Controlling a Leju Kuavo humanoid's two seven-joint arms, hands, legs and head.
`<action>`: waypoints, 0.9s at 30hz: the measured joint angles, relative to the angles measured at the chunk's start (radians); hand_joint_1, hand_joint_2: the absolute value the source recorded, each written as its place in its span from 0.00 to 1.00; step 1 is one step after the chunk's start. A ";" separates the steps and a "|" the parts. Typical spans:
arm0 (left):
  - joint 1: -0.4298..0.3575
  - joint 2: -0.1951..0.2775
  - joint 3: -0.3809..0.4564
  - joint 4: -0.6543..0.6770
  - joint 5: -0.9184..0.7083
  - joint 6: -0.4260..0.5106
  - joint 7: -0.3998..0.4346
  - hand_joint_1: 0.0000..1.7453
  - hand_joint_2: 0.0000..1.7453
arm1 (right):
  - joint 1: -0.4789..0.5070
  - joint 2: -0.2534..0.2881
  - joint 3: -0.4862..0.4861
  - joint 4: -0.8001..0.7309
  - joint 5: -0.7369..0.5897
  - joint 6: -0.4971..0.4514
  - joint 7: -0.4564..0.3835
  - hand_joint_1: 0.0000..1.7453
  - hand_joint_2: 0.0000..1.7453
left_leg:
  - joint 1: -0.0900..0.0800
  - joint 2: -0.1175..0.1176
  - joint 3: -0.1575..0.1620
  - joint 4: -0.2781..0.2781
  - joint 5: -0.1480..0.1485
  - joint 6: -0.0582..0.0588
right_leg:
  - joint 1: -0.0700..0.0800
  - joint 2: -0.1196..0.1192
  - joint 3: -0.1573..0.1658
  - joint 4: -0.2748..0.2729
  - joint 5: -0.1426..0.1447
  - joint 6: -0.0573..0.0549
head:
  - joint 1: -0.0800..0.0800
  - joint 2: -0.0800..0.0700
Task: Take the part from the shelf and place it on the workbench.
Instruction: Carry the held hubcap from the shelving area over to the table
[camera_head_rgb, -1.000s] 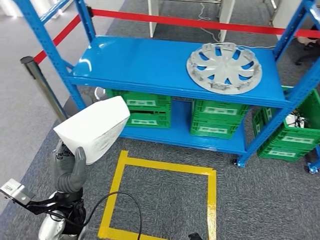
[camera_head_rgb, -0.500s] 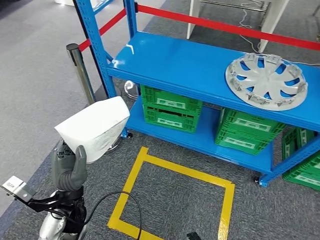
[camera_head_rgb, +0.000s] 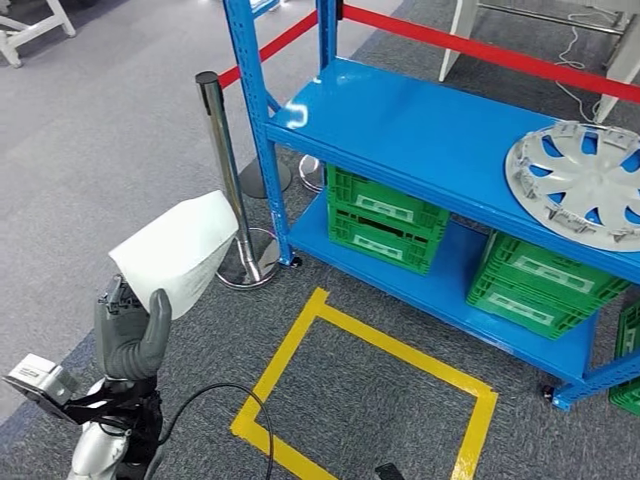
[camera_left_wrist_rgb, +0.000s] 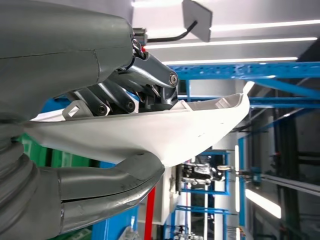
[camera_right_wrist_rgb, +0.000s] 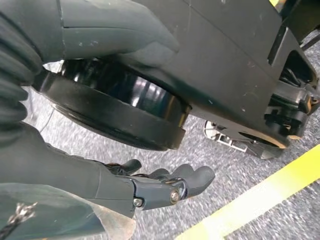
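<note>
at the lower left of the head view the left hand (camera_head_rgb: 130, 335) grips the white part (camera_head_rgb: 175, 250), thumb underneath and dark fingers (camera_left_wrist_rgb: 113, 97) on top (clearly clamped in the wrist view). the right hand (camera_right_wrist_rgb: 166, 185) hangs over grey carpet, fingers loosely extended, holding nothing. the blue shelf (camera_head_rgb: 423, 140) at upper right carries a silver hubcap (camera_head_rgb: 581, 180).

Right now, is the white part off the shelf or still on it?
Off the shelf. The left hand grips the white part above the grey floor, apart from the blue shelf; thumb and fingers clamp it in the left wrist view.
</note>
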 joint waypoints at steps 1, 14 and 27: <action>-0.003 0.002 -0.001 0.000 -0.002 -0.006 -0.003 1.00 1.00 | 0.000 0.000 0.000 0.000 0.001 0.001 0.000 0.00 1.00 | -0.006 0.015 0.015 -0.035 0.004 0.008 | 0.002 -0.010 0.000 0.000 -0.002 0.003 | 0.001 0.000; -0.010 0.009 -0.006 0.001 -0.025 -0.076 -0.029 1.00 1.00 | -0.006 0.000 0.000 0.000 0.005 0.012 -0.001 0.00 1.00 | 0.005 -0.118 0.030 -0.077 0.015 0.028 | -0.014 0.115 -0.080 0.125 -0.008 0.042 | 0.009 0.000; -0.010 0.013 -0.006 0.001 -0.012 -0.111 -0.037 1.00 1.00 | -0.001 0.000 0.000 0.000 0.009 0.016 0.000 0.00 1.00 | 0.020 -0.050 -0.132 0.213 -0.079 -0.030 | -0.017 0.037 -0.014 0.007 0.011 0.000 | -0.007 0.000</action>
